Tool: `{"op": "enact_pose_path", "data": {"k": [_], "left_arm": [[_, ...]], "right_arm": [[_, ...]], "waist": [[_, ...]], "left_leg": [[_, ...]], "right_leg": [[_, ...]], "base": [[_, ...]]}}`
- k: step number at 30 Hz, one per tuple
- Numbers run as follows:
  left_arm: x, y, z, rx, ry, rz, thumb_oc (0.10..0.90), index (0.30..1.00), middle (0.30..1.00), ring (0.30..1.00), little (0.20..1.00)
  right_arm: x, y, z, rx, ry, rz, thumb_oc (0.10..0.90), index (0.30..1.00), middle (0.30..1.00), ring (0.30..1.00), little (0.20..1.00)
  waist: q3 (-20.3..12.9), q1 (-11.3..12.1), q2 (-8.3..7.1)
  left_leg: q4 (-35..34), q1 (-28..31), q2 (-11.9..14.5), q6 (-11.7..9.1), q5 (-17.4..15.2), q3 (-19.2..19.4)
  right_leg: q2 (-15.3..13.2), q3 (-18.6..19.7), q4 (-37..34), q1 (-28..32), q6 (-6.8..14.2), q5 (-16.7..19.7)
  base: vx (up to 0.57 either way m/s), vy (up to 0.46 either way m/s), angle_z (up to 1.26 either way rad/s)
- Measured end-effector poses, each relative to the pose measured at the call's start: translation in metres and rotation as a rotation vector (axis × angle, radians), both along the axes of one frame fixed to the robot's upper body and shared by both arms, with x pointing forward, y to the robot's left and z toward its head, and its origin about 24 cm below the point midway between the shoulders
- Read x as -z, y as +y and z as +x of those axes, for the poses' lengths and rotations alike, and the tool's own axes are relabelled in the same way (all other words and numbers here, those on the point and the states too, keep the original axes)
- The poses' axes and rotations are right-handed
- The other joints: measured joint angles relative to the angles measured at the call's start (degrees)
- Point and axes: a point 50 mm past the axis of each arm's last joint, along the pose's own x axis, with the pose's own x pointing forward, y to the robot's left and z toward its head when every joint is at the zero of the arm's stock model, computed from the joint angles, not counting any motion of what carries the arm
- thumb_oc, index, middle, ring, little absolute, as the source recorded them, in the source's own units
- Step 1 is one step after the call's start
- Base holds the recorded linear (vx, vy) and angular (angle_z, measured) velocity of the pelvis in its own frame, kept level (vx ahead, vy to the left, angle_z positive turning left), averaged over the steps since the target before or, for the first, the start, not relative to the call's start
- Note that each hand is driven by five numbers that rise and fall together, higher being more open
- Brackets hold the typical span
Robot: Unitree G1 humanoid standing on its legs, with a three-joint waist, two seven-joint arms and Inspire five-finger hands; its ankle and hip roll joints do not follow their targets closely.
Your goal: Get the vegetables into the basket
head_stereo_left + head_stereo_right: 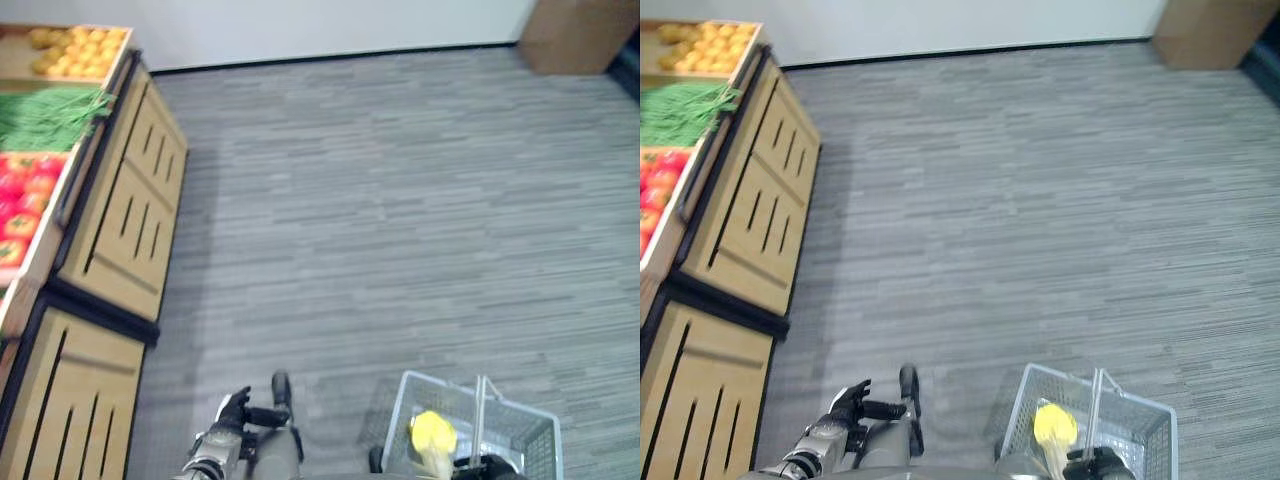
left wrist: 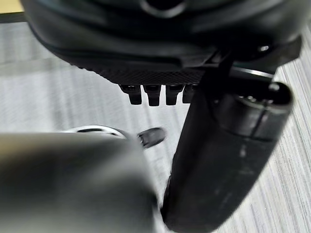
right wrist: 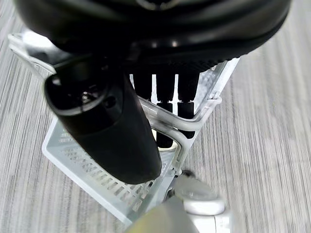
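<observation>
I see one yellow vegetable (image 1: 432,433) already in the wire basket (image 1: 520,425), low on my right. My right hand (image 3: 167,104) curls round the basket's handle (image 3: 194,121). My left hand (image 1: 234,410) hangs relaxed and holds nothing. Green beans (image 1: 45,115), red tomatoes (image 1: 22,205) and yellow produce (image 1: 75,48) wait on the wooden stand (image 1: 125,210), side by side. I judge most picking remains.

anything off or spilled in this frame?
Nothing stands out. The basket hangs upright from the right hand, a yellow item inside. Produce sits in its shelf bins. The left hand is open.
</observation>
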Motion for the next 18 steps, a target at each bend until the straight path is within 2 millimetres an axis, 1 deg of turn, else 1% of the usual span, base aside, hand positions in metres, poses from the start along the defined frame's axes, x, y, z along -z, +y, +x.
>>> {"op": "enact_pose_path", "data": {"k": [1,2,3,4,5,6,7,8,9,10,11,12,13,14,15,16,17,18], "left_arm": [[-0.001,0.006,-0.001,0.0,0.01,0.017,0.9,1.0,1.0,1.0,1.0],[0.0,0.012,-0.006,0.004,0.034,0.037,0.9,1.0,1.0,1.0,1.0],[0.002,0.017,-0.013,0.001,0.06,0.052,0.9,1.0,1.0,1.0,1.0],[0.002,0.021,-0.018,-0.003,0.071,0.061,0.9,1.0,1.0,1.0,1.0],[0.003,0.023,-0.022,-0.005,0.074,0.065,0.9,1.0,1.0,1.0,1.0],[0.002,0.026,-0.022,-0.004,0.072,0.075,0.9,1.0,1.0,1.0,1.0],[0.001,0.028,-0.022,0.021,0.078,0.088,0.9,1.0,1.0,1.0,1.0],[0.002,0.027,-0.021,0.03,0.08,0.09,0.9,1.0,1.0,1.0,1.0],[0.002,0.027,-0.021,0.035,0.081,0.092,0.9,1.0,1.0,1.0,1.0],[0.002,0.026,-0.022,0.038,0.085,0.09,0.9,1.0,1.0,1.0,1.0],[0.002,0.026,-0.022,0.038,0.089,0.09,0.9,1.0,1.0,1.0,1.0],[0.002,0.028,-0.022,0.037,0.095,0.094,0.9,1.0,1.0,1.0,1.0],[0.001,0.031,-0.022,0.037,0.093,0.101,0.9,1.0,1.0,1.0,1.0],[0.0,0.033,-0.021,0.037,0.091,0.105,0.9,1.0,1.0,1.0,1.0],[-0.002,0.035,-0.017,0.04,0.085,0.113,0.9,1.0,1.0,1.0,1.0],[-0.002,0.034,-0.014,0.041,0.08,0.113,0.9,1.0,1.0,1.0,1.0],[-0.003,0.035,-0.014,0.042,0.08,0.114,0.9,1.0,1.0,1.0,1.0],[-0.003,0.036,-0.014,0.043,0.082,0.117,0.9,1.0,1.0,1.0,1.0]], "right_arm": [[0.002,0.006,0.001,0.001,-0.006,0.016,0.4,0.3,0.3,0.3,0.3],[0.003,0.011,0.001,0.001,-0.009,0.028,0.4,0.3,0.3,0.3,0.3],[0.003,0.014,0.002,0.005,-0.016,0.037,0.4,0.3,0.3,0.3,0.3],[0.004,0.016,0.004,0.002,-0.023,0.045,0.4,0.3,0.3,0.3,0.3],[0.004,0.019,0.007,-0.003,-0.032,0.052,0.4,0.3,0.3,0.3,0.3],[0.004,0.02,0.009,-0.012,-0.036,0.054,0.4,0.3,0.3,0.3,0.3],[0.002,0.02,0.019,-0.025,-0.055,0.056,0.4,0.3,0.3,0.3,0.3],[0.001,0.021,0.022,-0.031,-0.07,0.056,0.4,0.3,0.3,0.3,0.3],[0.0,0.021,0.027,-0.036,-0.083,0.058,0.4,0.3,0.3,0.3,0.3],[-0.002,0.022,0.037,-0.046,-0.104,0.06,0.4,0.3,0.3,0.3,0.3],[-0.003,0.024,0.041,-0.052,-0.116,0.064,0.4,0.3,0.3,0.3,0.3],[-0.002,0.026,0.042,-0.07,-0.114,0.07,0.4,0.3,0.3,0.3,0.3],[-0.002,0.03,0.043,-0.072,-0.119,0.081,0.4,0.3,0.3,0.3,0.3],[-0.002,0.033,0.045,-0.074,-0.124,0.087,0.4,0.3,0.3,0.3,0.3],[-0.002,0.038,0.05,-0.078,-0.136,0.1,0.4,0.3,0.3,0.3,0.3],[-0.002,0.039,0.052,-0.079,-0.146,0.104,0.4,0.3,0.3,0.3,0.3],[-0.002,0.04,0.053,-0.08,-0.148,0.107,0.4,0.3,0.3,0.3,0.3],[-0.002,0.041,0.052,-0.079,-0.144,0.108,0.4,0.3,0.3,0.3,0.3]], "waist": [[-0.17,-0.1,-1.03],[-0.54,0.01,-1.64],[-1.14,0.32,-1.99],[-1.72,0.91,-2.15],[-2.25,1.87,-2.14],[-2.41,2.14,-2.3],[-2.71,2.34,-2.76],[-2.87,2.46,-3.06],[-2.91,2.48,-3.25],[-2.94,2.56,-3.41],[-3.05,2.55,-3.63],[-3.47,2.58,-4.26],[-3.58,2.73,-5.29],[-3.5,2.81,-5.76],[-3.27,3.2,-6.25],[-3.09,2.91,-5.9],[-3.01,2.91,-5.6],[-3.11,3.3,-5.74]], "left_leg": [[-0.08,0.74,-0.93,1.65,-0.68,0.67],[-0.05,1.73,-1.67,2.3,-0.86,1.92],[0.17,2.89,-2.23,2.58,-2.84,3.15],[0.23,3.51,-2.27,2.51,-4.28,4.8],[0.56,3.53,-2.45,2.95,-4.68,5.57],[0.71,3.57,-2.74,3.22,-5.15,5.88],[0.47,4.0,-4.06,4.02,-6.64,6.72],[0.39,4.31,-4.65,4.52,-7.0,6.91],[0.08,4.8,-4.99,4.76,-7.41,7.17],[-0.6,5.61,-5.11,4.47,-8.54,7.81],[-0.59,5.84,-5.23,4.73,-8.92,7.96],[-0.48,5.85,-5.67,5.13,-9.18,7.92],[-0.3,5.87,-6.23,5.63,-9.53,7.89],[-0.08,5.86,-6.39,5.84,-9.69,7.85],[0.66,5.64,-6.19,6.4,-10.18,7.68],[0.96,5.75,-5.81,6.49,-10.13,7.37],[0.96,6.42,-5.55,7.02,-10.5,5.84],[0.96,6.67,-5.88,7.3,-10.7,5.63]], "right_leg": [[-1.21,-0.78,0.89,-0.14,0.98,1.05],[-2.12,-0.68,2.62,-0.5,1.77,1.4],[-2.69,-0.19,4.6,-1.13,3.09,2.5],[-3.1,0.75,6.77,-2.85,3.94,2.97],[-3.37,0.9,7.89,-3.61,4.81,3.31],[-3.49,0.63,8.08,-3.81,5.44,3.7],[-4.8,0.17,8.99,-4.74,7.29,4.93],[-5.3,-0.15,9.63,-4.86,8.18,5.47],[-5.4,-0.55,10.78,-5.45,8.72,5.88],[-5.26,-1.18,14.28,-7.17,8.86,5.96],[-5.4,-1.68,16.34,-8.11,9.26,6.18],[-5.73,-2.12,17.84,-8.85,10.04,6.83],[-6.05,-2.11,18.79,-9.16,10.41,7.36],[-6.18,-2.12,19.51,-9.48,10.4,7.66],[-5.67,-2.35,23.09,-11.12,10.2,9.57],[-5.06,-2.88,25.85,-11.95,9.98,11.29],[-4.83,-2.85,27.77,-12.26,10.08,11.14],[-4.93,-2.4,28.92,-12.73,10.09,11.15]], "base": [[0.3,0.14,-0.42],[0.26,0.143,-0.36],[0.23,0.125,-0.51],[0.22,0.148,-0.59],[0.21,0.16,-0.47],[0.2,0.161,-0.33],[0.23,0.215,-0.16],[0.25,0.233,-0.12],[0.24,0.241,-0.13],[0.2,0.176,-0.17],[0.16,0.139,-0.11],[0.17,0.156,0.05],[0.15,0.161,0.12],[0.13,0.146,0.14],[0.07,0.075,0.29],[0.12,0.093,0.48],[0.16,0.065,0.5],[0.15,0.063,0.35]]}}
